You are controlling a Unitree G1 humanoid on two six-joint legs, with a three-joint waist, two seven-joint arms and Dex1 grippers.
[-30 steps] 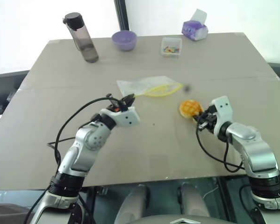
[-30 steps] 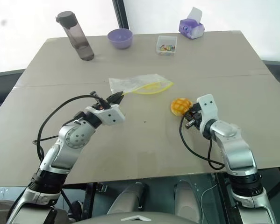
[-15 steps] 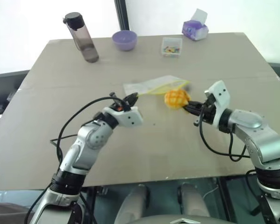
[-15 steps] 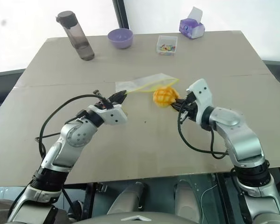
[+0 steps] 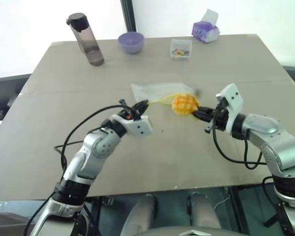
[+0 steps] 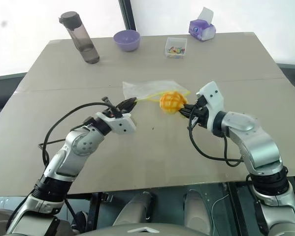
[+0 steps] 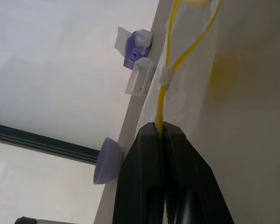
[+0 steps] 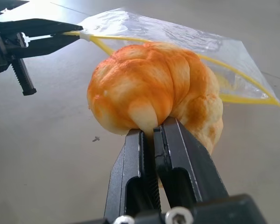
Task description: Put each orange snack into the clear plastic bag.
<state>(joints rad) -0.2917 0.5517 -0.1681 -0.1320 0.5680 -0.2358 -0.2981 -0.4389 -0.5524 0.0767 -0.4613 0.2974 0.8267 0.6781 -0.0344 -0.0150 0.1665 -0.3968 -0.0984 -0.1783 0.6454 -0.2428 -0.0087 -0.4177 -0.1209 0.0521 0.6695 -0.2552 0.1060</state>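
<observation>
The orange snack (image 5: 183, 104) is a domed orange-yellow bun. My right gripper (image 5: 196, 113) is shut on its edge and holds it off the table. In the right wrist view, the snack (image 8: 151, 91) sits above the closed fingers (image 8: 177, 154). The clear plastic bag (image 5: 157, 90) lies just behind and left of the snack, on the table's middle. My left gripper (image 5: 143, 103) is shut on the yellow strip (image 7: 165, 74) at the bag's near edge. The strip's two sides stand slightly apart beside the snack.
Along the far edge of the table (image 5: 49, 147) stand a dark bottle (image 5: 85, 39), a purple bowl (image 5: 131, 42), a small clear box of colourful bits (image 5: 180, 49) and a purple tissue pack (image 5: 205, 30). Black cables hang from both arms.
My right gripper has lifted the snack off the table and carried it left to the bag's yellow-edged mouth; it is still moving slowly. The left gripper has stayed put.
</observation>
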